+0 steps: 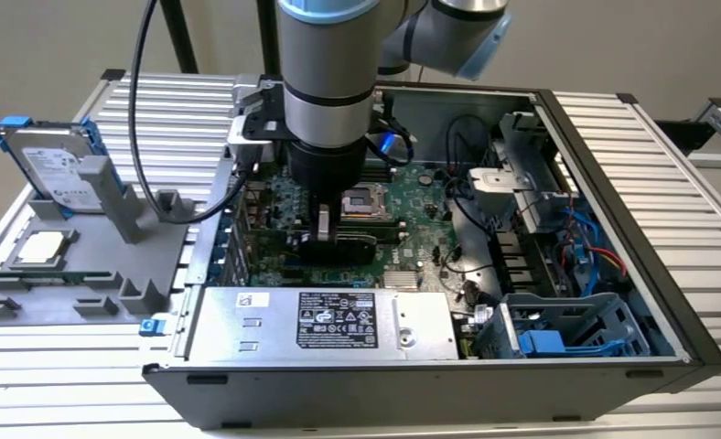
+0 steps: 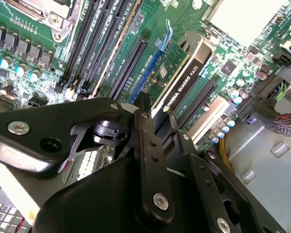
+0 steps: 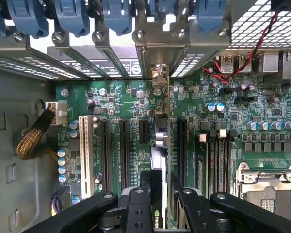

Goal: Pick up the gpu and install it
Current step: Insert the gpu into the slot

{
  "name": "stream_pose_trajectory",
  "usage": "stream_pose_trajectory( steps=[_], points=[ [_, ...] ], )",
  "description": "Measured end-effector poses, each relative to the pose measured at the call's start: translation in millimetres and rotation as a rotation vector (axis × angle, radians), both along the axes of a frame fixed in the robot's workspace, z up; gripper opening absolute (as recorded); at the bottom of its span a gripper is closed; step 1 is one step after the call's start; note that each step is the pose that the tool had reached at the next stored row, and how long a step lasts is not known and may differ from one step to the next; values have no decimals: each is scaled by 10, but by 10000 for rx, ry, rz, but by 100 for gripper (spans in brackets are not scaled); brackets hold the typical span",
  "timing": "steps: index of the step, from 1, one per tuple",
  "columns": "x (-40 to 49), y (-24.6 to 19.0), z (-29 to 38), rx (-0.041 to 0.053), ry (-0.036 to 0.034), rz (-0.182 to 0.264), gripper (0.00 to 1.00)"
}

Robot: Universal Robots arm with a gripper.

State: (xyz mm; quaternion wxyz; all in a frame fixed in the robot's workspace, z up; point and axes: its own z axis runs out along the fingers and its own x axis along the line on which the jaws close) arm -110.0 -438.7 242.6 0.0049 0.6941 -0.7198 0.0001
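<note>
The gpu (image 2: 183, 83) is a thin card with a black cooler, standing on edge over the motherboard (image 3: 121, 99) inside the open computer case (image 1: 653, 274). My gripper (image 3: 160, 177) is shut on its upper edge, one black finger on each face, as both wrist views show. In the first wrist view the gpu (image 3: 160, 145) lines up with a long expansion slot, its silver bracket end against the case's rear slot openings (image 3: 160, 73). In the exterior view the gripper (image 1: 327, 236) reaches straight down into the case, with the gpu (image 1: 342, 247) dark beneath it.
The power supply (image 1: 324, 320) lies along the case's front edge and a drive cage (image 1: 568, 329) sits at the exterior view's right. The processor socket (image 1: 367, 201) is just behind the gripper. A grey fixture (image 1: 80, 274) beside the case holds a blue-framed hard drive (image 1: 56, 169). A braided cable (image 3: 34, 136) runs nearby.
</note>
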Motion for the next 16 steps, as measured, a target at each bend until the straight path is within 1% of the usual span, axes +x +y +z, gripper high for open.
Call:
stream_pose_trajectory(
  steps=[2,3,6,8,13,14,16],
  points=[
    [2,2,-7,16,-12,1,0],
    [2,2,-11,20,-14,1,100],
    [1,-1,4,-1,2,3,100],
    [2,0,82,4,2,1,100],
    [2,0,310,3,3,1,100],
    [2,0,347,3,3,1,100],
    [2,0,369,4,2,2,100]
  ],
)
